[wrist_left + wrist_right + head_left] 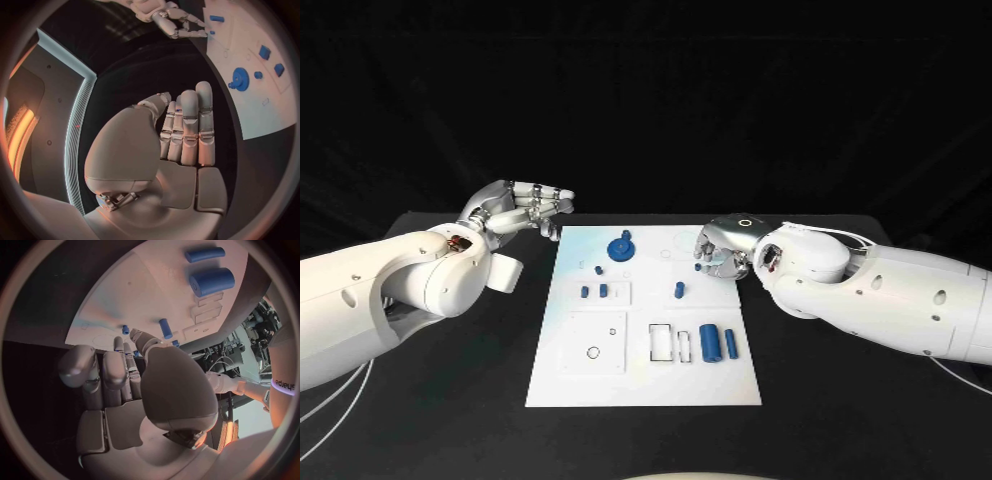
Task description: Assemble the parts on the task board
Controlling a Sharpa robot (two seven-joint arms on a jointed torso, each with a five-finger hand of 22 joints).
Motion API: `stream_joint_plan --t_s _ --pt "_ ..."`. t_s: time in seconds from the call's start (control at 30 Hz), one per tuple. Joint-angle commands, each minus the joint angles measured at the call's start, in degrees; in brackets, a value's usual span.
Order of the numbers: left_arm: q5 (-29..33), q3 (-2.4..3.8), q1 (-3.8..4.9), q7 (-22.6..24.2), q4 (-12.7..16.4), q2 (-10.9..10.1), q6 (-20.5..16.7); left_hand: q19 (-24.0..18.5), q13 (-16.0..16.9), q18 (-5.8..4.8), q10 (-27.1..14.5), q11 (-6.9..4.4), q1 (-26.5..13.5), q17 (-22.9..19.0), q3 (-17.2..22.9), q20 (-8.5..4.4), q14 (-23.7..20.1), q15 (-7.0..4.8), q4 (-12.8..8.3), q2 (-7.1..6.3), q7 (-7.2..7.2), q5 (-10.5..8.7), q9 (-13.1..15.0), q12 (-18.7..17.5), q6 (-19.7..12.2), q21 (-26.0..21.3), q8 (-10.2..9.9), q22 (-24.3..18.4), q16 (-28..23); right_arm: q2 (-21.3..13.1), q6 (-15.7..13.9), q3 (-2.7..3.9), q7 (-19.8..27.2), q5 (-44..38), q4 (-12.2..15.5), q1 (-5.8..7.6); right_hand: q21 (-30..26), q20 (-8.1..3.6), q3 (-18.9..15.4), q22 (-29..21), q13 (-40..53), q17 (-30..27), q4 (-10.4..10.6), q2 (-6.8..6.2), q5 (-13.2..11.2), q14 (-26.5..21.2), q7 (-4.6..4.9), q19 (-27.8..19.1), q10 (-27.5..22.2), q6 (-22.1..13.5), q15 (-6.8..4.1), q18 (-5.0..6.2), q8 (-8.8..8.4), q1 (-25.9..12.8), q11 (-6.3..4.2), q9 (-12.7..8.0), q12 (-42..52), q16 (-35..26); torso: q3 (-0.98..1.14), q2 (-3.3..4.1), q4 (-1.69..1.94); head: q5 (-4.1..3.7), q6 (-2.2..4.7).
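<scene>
Task board [589, 385] mid-bench, blue parts [710, 341] loose on it | left hand [519, 211] off its far-left corner, fingers straight, empty | right hand [723, 251] at far-right edge (grasp unclear, we cannot tell) | risk: fingers knock nearby small peg [679, 290]

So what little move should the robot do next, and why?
Probably the right hand should ease down and toward the small blue peg beside it on the task board. That hand hovers at the board's far right edge with its fingers curled and nothing visibly in them. The left hand is off the board, holding nothing. The blue gear and the two cylinders lie loose.
</scene>
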Motion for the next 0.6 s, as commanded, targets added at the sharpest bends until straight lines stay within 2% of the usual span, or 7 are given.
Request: stream_joint_plan --t_s 0.03,0.1,0.17,0.23,0.33,0.47,0.6 --pt "12.02 0.0 0.0 6.41 0.55 -0.28 2.75 0.08 0.03 0.75 -0.29 0.06 -0.39 -0.06 -0.31 0.16 0.02 0.17 0.0 0.04 0.03 -0.05 -0.07 0.09 -0.32 -0.32 0.28 -0.07 -0.39 0.53 0.98 0.01 -1.66 -3.83 -0.43 -0.35 0.51 -0.08 0.46 0.53 -0.07 0.27 -0.01 -0.49 -0.19 3.41 0.15 1.71 -0.31 0.35 0.57 -0.46 -0.35 -0.19 0.15 -0.09 -0.26 0.47 -0.09 0.11 0.05 0.14 -0.26" --pt "12.54 0.0 0.0 6.62 0.87 -0.46 2.97 0.11 0.05 0.75 -0.33 0.09 -0.46 -0.15 -0.46 0.17 0.01 0.18 -0.08 0.14 0.05 -0.03 -0.09 0.13 -0.38 -0.45 0.31 -0.17 -0.45 0.93 0.99 0.01 -1.59 -3.77 -0.69 -0.66 0.99 -0.03 0.67 1.06 -0.13 0.66 -0.04 -0.54 -0.19 3.37 0.16 1.51 -0.23 0.47 0.57 -0.45 -0.48 -0.35 0.16 -0.09 -0.3 1.19 -0.13 0.12 0.02 0.03 -0.29" --pt "12.84 0.01 0.0 6.85 1.22 -0.62 3.21 0.13 0.06 0.75 -0.36 0.09 -0.49 -0.21 -0.53 0.18 0.01 0.19 -0.13 0.26 0.06 -0.03 -0.11 0.15 -0.43 -0.55 0.32 -0.24 -0.48 1.34 0.95 0.01 -1.54 -3.69 -0.99 -1.01 1.48 0.0 0.8 1.56 -0.16 1.09 -0.01 -0.5 -0.27 3.4 0.16 1.44 -0.2 0.54 0.55 -0.47 -0.55 -0.48 0.17 -0.08 -0.32 1.86 -0.12 0.09 -0.13 0.26 -0.31" --pt "13.01 0.01 0.0 6.98 1.52 -0.77 3.36 0.14 0.06 0.75 -0.38 0.09 -0.49 -0.24 -0.56 0.18 0.0 0.19 -0.17 0.3 0.07 -0.03 -0.11 0.16 -0.45 -0.59 0.32 -0.27 -0.5 1.69 0.94 0.01 -1.6 -3.64 -1.29 -1.3 1.84 0.04 0.9 1.93 -0.19 1.28 -0.05 -0.52 -0.31 3.4 0.14 1.36 -0.17 0.61 0.55 -0.47 -0.62 -0.55 0.15 -0.07 -0.35 2.23 -0.09 0.13 -0.13 0.36 -0.39" --pt "13.16 0.01 0.01 7.03 1.87 -0.97 3.38 0.18 0.07 0.75 -0.48 0.11 -0.44 -0.31 -0.64 0.18 -0.02 0.2 -0.34 0.4 0.1 -0.01 -0.15 0.17 -0.6 -0.72 0.3 -0.37 -0.55 2.25 0.9 0.0 -1.88 -3.62 -1.9 -1.65 2.57 0.09 1.12 2.67 -0.22 1.68 -0.13 -0.4 -0.18 3.42 0.06 1.32 -0.07 0.82 0.55 -0.53 -0.61 -0.52 0.09 -0.03 -0.34 2.9 -0.17 0.21 -0.11 0.58 -0.44" --pt "13.25 0.01 0.02 7.07 2.14 -1.1 3.37 0.3 0.08 0.75 -0.73 0.16 -0.01 -0.48 -0.58 0.17 -0.06 0.2 -0.96 0.78 0.19 0.1 -0.24 0.2 -0.93 -0.99 0.27 -0.58 -0.62 2.86 0.78 0.01 -2.01 -3.62 -2.81 -1.98 3.53 0.13 1.49 3.64 -0.23 2.25 -0.33 -0.18 0.18 3.47 -0.05 1.28 0.17 1.14 0.44 -0.59 -0.58 -0.41 0.02 0.05 -0.29 3.83 -0.19 0.23 0.03 0.33 -0.47" --pt "13.28 0.02 0.02 6.6 2.33 -1.22 3.97 0.39 0.1 0.74 -0.84 0.24 -0.03 -0.55 -0.68 0.18 -0.05 0.25 -1.19 0.87 0.31 0.1 -0.32 0.26 -1.24 -1.14 0.21 -0.7 -0.61 3.53 0.81 0.01 -1.99 -3.44 -3.66 -2.16 4.46 0.17 1.91 4.6 -0.19 2.77 -0.45 0.2 0.35 3.47 -0.17 1.14 0.68 1.61 0.36 -0.59 -0.5 -0.53 -0.1 0.17 -0.15 4.77 -0.18 0.28 -0.02 0.07 -0.21"
